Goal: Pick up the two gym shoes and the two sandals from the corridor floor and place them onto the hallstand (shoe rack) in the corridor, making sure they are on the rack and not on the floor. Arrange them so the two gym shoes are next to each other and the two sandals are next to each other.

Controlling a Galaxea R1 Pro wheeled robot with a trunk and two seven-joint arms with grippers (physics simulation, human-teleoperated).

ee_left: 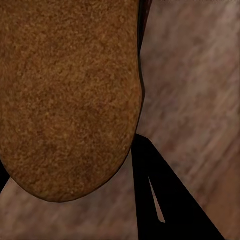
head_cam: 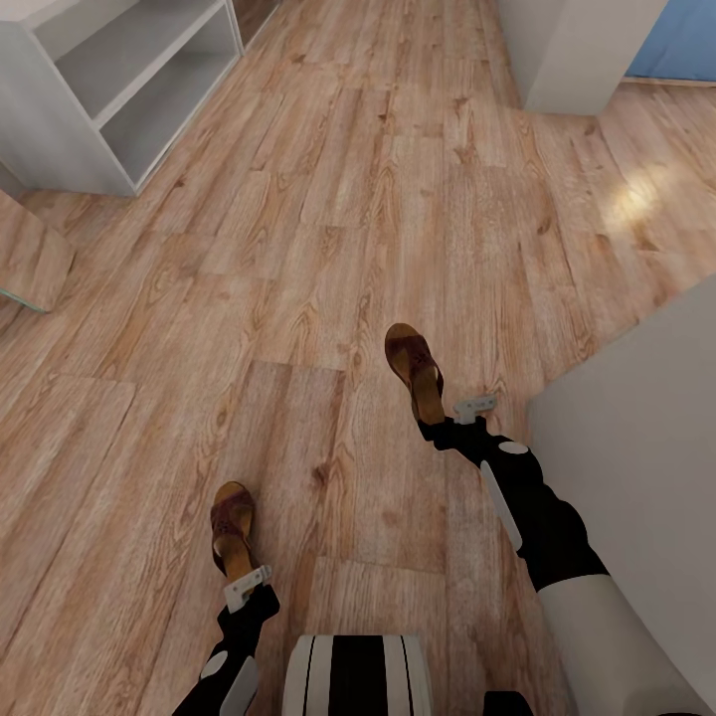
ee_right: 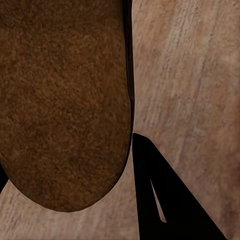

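Two sandals in view, one per gripper. Head view: left gripper [head_cam: 242,580] is clenched on the heel end of the left-hand sandal [head_cam: 231,526]; the sandal juts forward from the gripper, toe pointing away from the robot, straps up. Right gripper [head_cam: 452,418] is clenched on the heel end of the right-hand sandal [head_cam: 415,366]; that sandal also extends forward from its gripper, angled slightly toward the robot's left. Whether either sandal touches the corridor floor [head_cam: 328,229] cannot be told from this angle.

Left wrist view: tan footbed of the left-hand sandal [ee_left: 67,95] sits directly ahead of the gripper, very close, rounded end nearest. One dark finger [ee_left: 165,200] lies along the sandal's edge, against it. Wood planks [ee_left: 200,90] lie beyond.

Right wrist view: same layout. Right-hand sandal [ee_right: 62,100] directly ahead of the gripper, one dark finger [ee_right: 165,195] beside its edge, planks [ee_right: 195,75] behind.

Hallstand [head_cam: 129,80]: light-grey, two open shelves visible, well ahead of the left gripper and off to its left. Far from both sandals.

A pale cabinet corner [head_cam: 582,50] stands well ahead of the right gripper. A light-grey block [head_cam: 646,398] lies just to the right of the right arm.
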